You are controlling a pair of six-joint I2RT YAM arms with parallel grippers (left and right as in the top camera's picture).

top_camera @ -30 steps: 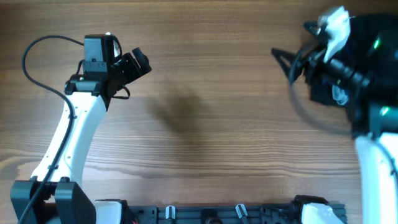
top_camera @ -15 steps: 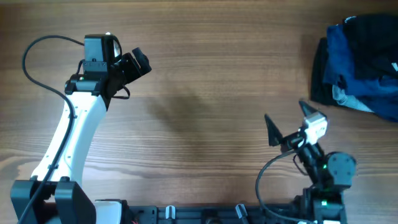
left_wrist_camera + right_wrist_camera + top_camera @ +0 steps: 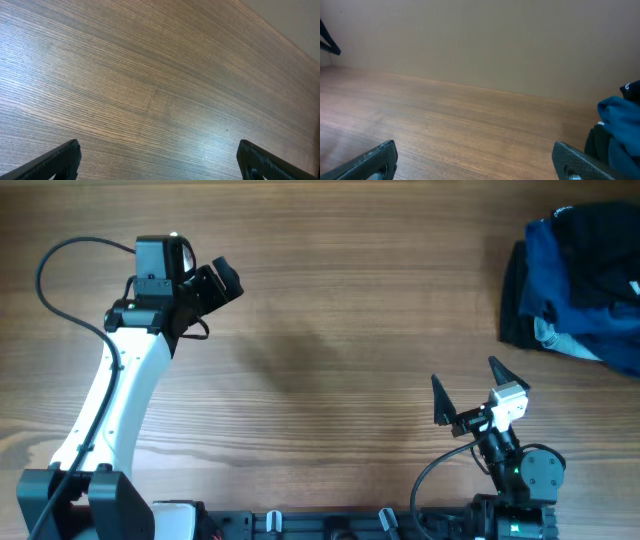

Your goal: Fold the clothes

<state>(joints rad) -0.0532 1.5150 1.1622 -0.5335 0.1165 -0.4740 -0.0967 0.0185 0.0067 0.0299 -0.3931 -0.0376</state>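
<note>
RIGHT GRIPPER [image 3: 464,372]: jaws spread wide, nothing held, raised by the near edge | CLOTHES [image 3: 512,295]: black fabric bunched at far right corner, tucked under blue garments [image 3: 585,275], long axis impossible to tell | BEARING: ahead and right of right gripper, near | LEFT GRIPPER [image 3: 222,280]: gaping, empty, well apart | CALL: right arm's reach, likely

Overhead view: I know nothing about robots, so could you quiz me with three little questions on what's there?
1. True or false: the right hand is gripping cloth.
2. Where on the table does the pile lie? A. far right B. centre C. left edge
3. What colour is the garment at the pile's left edge?
Key: 1 false, it is open and empty; 2 A; 3 black.
</note>
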